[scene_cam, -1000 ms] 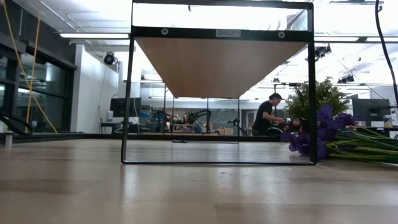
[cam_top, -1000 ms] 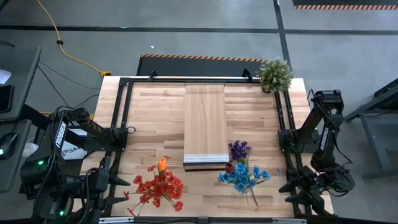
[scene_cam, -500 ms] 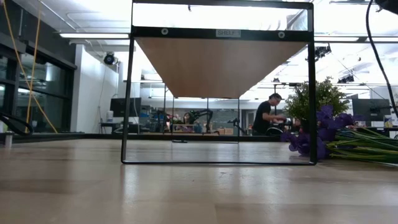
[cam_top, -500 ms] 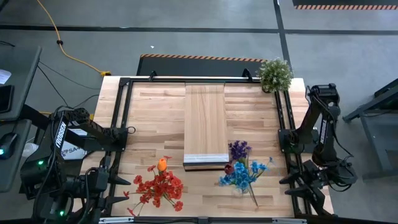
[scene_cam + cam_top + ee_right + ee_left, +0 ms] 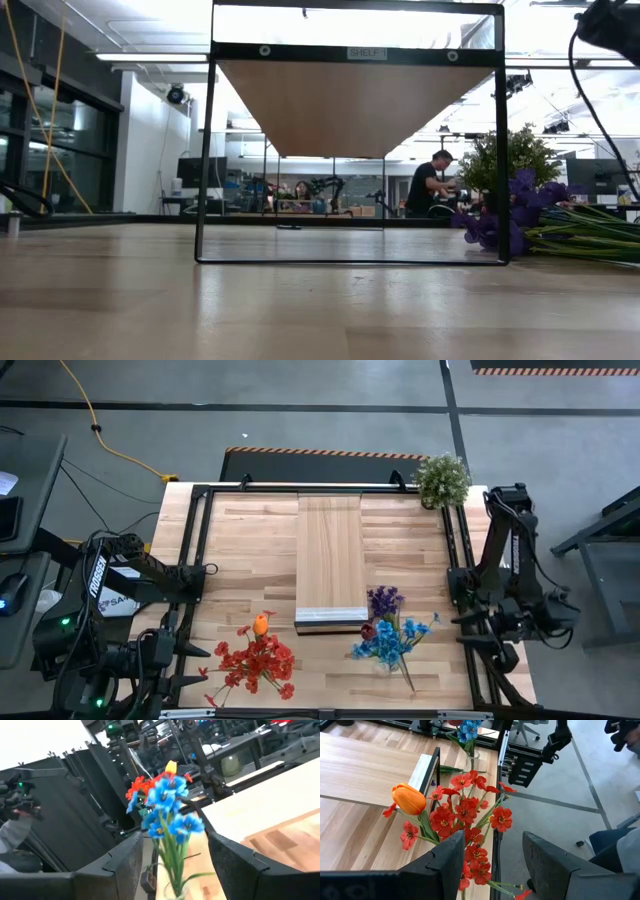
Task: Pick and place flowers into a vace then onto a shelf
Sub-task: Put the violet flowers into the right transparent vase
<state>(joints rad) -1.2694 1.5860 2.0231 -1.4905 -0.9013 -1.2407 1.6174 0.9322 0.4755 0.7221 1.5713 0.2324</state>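
The slatted tabletop (image 5: 250, 550) fills most of what I can see from above, and the shelf (image 5: 330, 555) runs down its middle from twelve o'clock toward six, its board bare: no vase and no flowers on it yet. The bushy potted plant (image 5: 441, 478) sits at about one o'clock, off the job.

Both arms are off the sides, the left parked and the right moving. The left gripper (image 5: 487, 865) hangs at eight o'clock, fingers spread with nothing between them, looking onto the red and orange flowers (image 5: 256, 658) standing upright at seven o'clock. The right gripper (image 5: 172, 865) is at four o'clock, its claw likewise released and empty, facing the blue flowers (image 5: 388, 644).

Those blue stems stand upright at five o'clock in a small clear vase (image 5: 472, 759), so I'd judge that much done. The purple flowers (image 5: 385, 600) lie just beside the shelf's pale front edge, with a dark maroon head near them. By my reckoning the purple ones and the lift onto the shelf are both left.
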